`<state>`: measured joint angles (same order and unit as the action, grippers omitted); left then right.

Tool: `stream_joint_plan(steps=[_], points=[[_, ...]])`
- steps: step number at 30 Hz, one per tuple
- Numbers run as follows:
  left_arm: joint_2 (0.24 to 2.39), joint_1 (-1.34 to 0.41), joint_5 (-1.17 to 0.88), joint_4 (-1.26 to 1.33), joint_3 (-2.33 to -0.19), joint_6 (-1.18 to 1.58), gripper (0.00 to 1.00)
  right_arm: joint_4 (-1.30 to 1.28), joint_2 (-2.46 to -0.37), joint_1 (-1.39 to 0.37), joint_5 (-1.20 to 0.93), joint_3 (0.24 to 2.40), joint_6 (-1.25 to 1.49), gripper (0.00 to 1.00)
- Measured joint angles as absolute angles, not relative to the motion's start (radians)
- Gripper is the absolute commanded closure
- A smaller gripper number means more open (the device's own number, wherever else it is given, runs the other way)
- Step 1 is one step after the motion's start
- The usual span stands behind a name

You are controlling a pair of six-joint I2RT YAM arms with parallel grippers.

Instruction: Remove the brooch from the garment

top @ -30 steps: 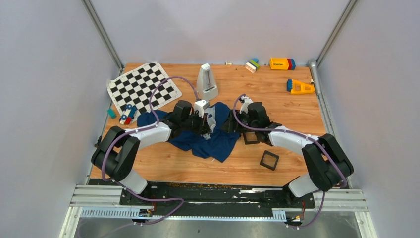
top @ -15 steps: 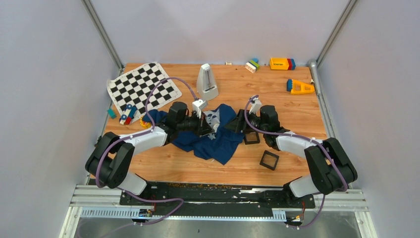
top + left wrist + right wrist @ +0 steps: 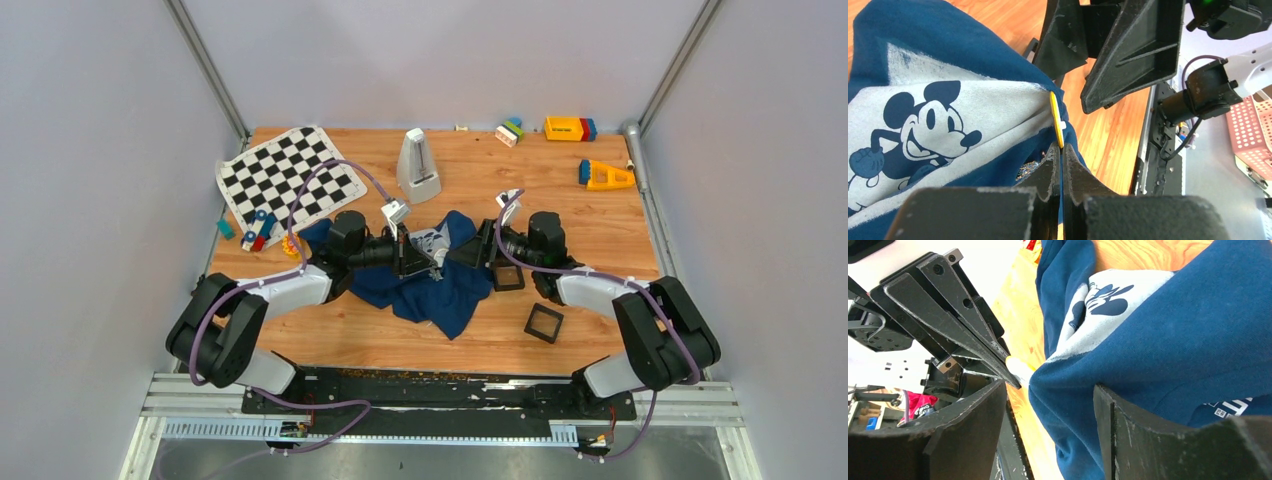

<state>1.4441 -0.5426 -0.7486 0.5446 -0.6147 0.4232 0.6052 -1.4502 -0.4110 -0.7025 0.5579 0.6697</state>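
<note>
- A black-and-white chequered cloth (image 3: 290, 178) lies flat at the far left of the desk (image 3: 600, 225). A few small toy pieces (image 3: 258, 232) sit just off its near edge.
- The left end effector (image 3: 1060, 150) reaches in from the left over the garment. Its fingers are pressed together and pinch the lower edge of the brooch.
- The brooch (image 3: 1055, 112) shows edge-on in the left wrist view as a thin yellow-gold disc. It stands up from the fingertips against a raised fold of the garment, at the edge of the print patch. Whether it is fastened to the cloth cannot be told.
- The garment (image 3: 973, 55), a navy T-shirt, lies crumpled at the middle of the desk between the two arms. Its grey-white Mickey Mouse print (image 3: 923, 125) faces up, to the left of the brooch.
- The right end effector (image 3: 1048, 386) faces the left one, fingers spread wide. A navy fold bulges between them, with no grip on it visible.
- One black square frame (image 3: 507, 277) lies just beside the garment's right edge. A second frame (image 3: 543, 322) lies nearer the arm bases, apart from the cloth.
- At the far right stand a yellow-red toy block (image 3: 570, 128) and a yellow wedge toy (image 3: 605, 176).
</note>
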Motion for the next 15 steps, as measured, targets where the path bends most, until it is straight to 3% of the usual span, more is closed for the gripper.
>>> stream_joint_plan(steps=[4, 11, 15], points=[[1.434, -0.543, -0.762, 0.586, -0.594, 0.444, 1.0, 0.635, -1.462, -0.411, -0.73, 0.552, 0.688, 0.43], [1.428, -0.543, -0.778, 0.627, -0.593, 0.459, 1.0, 0.672, -1.471, -0.411, -0.764, 0.552, 0.706, 0.45], [1.428, -0.543, -0.786, 0.64, -0.593, 0.468, 1.0, 0.693, -1.471, -0.411, -0.781, 0.549, 0.709, 0.51]])
